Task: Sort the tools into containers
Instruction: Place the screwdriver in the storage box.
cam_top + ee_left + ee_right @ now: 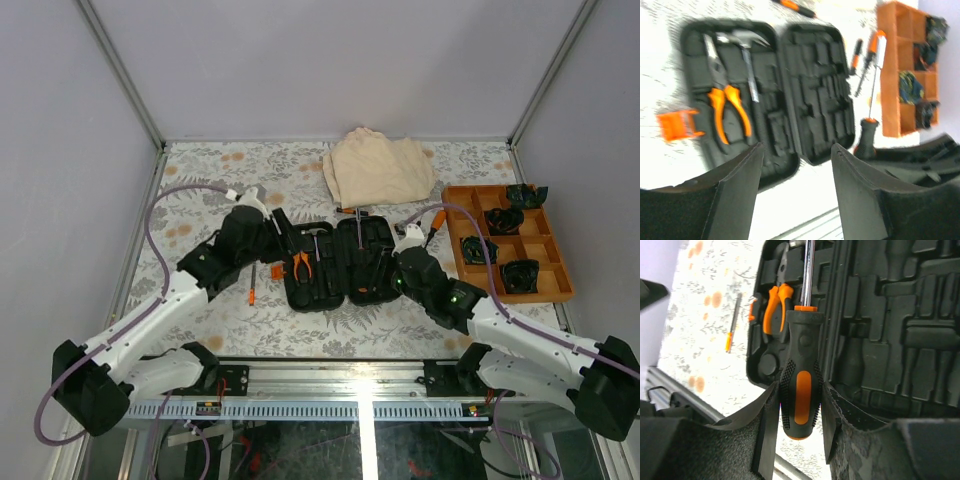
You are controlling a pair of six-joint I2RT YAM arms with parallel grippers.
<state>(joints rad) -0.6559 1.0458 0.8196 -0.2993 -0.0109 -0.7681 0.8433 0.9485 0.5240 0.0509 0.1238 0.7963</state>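
Screwdriver (801,355) is clamped by its handle in the right gripper (799,390) over the open case (890,340), clear in both wrist views. Left wrist view shows the left gripper (796,147) spread and empty, above the slotted pliers (725,107) and hammer (749,65).

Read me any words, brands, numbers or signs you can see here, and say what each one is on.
None can be read. The tool case, the screwdriver in the right gripper, the pliers and the orange tray show no legible lettering; the left wrist view is too blurred to tell.
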